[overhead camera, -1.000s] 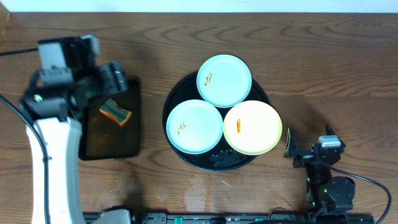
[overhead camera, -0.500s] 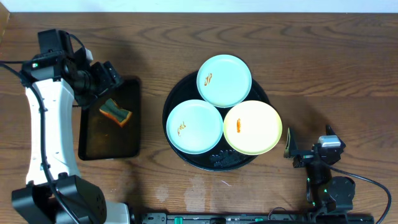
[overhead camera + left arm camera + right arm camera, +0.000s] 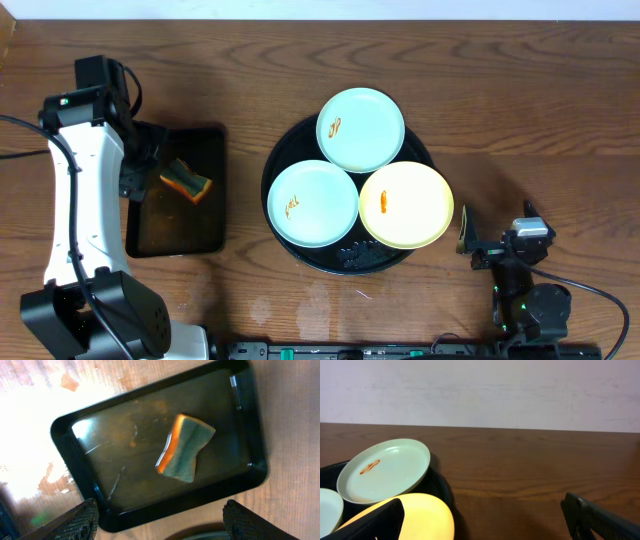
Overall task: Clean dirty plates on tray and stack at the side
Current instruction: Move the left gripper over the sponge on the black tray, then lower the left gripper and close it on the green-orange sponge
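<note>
Three plates lie on the round black tray (image 3: 290, 140), each with a small orange smear: a mint one at the back (image 3: 361, 130), a mint one at the left (image 3: 312, 203) and a yellow one at the right (image 3: 405, 205). My left gripper (image 3: 162, 527) is open and empty. It hangs over the left part of a rectangular black tray, far left of the plates, and the left arm (image 3: 85, 190) covers it from above. My right gripper (image 3: 485, 525) is open and well above the table's front right. The yellow plate's rim (image 3: 420, 515) lies just ahead of its left finger.
An orange and grey-green sponge (image 3: 185, 448) lies in the rectangular black tray (image 3: 100, 460), which sits left of the round tray (image 3: 442, 490). A dark clump (image 3: 365, 257) rests on the round tray's front. Bare wood lies right of the plates.
My left arm has swung toward the table's front and left, and its wrist now points down over the rectangular tray's left side. The right arm and the plates have not moved.
</note>
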`<state>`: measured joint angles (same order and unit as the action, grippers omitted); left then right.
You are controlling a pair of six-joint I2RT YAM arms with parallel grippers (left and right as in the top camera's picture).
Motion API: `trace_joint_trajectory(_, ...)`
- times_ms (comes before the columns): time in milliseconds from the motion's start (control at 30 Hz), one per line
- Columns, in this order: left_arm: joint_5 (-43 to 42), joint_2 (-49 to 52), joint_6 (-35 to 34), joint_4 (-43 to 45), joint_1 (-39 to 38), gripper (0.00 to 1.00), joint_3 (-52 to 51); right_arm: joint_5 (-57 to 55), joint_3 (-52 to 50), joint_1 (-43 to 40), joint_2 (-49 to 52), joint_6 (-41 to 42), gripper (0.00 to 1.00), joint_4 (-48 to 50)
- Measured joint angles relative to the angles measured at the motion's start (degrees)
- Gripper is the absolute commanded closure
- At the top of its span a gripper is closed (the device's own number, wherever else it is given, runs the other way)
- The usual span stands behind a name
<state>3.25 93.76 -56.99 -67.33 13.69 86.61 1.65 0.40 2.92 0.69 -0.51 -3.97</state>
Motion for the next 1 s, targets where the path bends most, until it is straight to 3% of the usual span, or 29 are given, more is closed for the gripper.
trace_joint_trajectory(233,-2.9,1.3,8.2,5.7,-1.4,0.19,-0.1,0.0,0.0,0.0,0.0,0.0,0.01,0.0)
trace_joint_trajectory(633,-4.2,16.7,10.9,4.5,-1.6,0.2,-0.9,0.0,0.0,0.0,0.0,0.0,0.01,0.0)
trace_joint_trajectory(1000,-9.2,26.1,18.7,7.8,-1.6,0.21,-1.0,0.0,0.0,0.0,0.0,0.0,0.01,0.0)
